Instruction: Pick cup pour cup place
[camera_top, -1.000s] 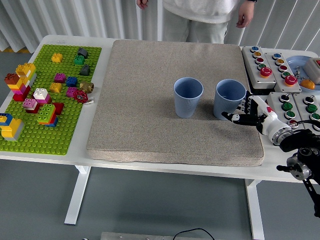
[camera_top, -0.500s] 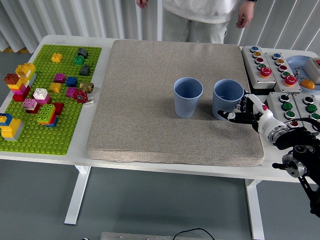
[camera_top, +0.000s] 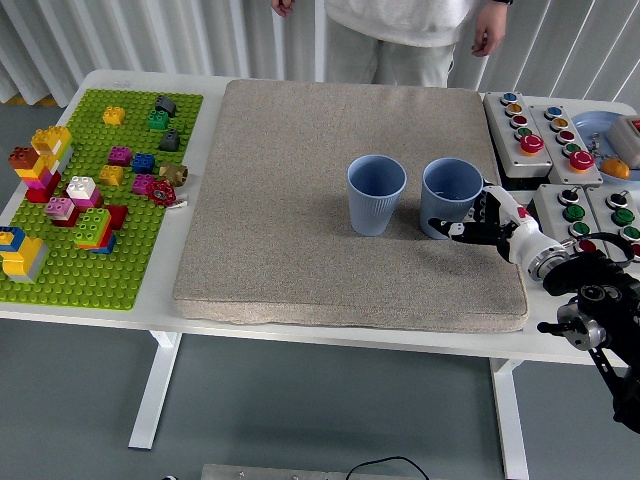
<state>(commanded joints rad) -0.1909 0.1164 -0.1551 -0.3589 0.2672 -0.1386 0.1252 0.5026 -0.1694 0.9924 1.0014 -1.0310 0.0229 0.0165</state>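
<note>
On the grey mat (camera_top: 300, 200) that covers the middle of the white counter (camera_top: 120, 310), two blue cups stand upright side by side, mouths up and long axes vertical. Both are pale blue with fine vertical ribbing on their walls and look alike in shape. The right cup (camera_top: 451, 197) sits near the mat's right edge, and the right hand (camera_top: 490, 222) reaches in from the lower right and presses against that cup's right side. Its black and white fingers (camera_top: 447, 227) rest against the lower front of the wall, not grasping the cup, whose base stays on the mat. The left cup (camera_top: 376, 193) stands just beside it, apart from the hand, with a narrow gap between the two rims.

Left of the mat lies a green baseplate (camera_top: 100, 230) scattered with coloured building blocks (camera_top: 60, 190). Right of the mat sit button boxes (camera_top: 545, 135) with red, green, yellow and blue buttons. At the far side a person (camera_top: 400, 30) in a light top stands with one hand (camera_top: 488, 38) hanging loose above the counter's edge.
</note>
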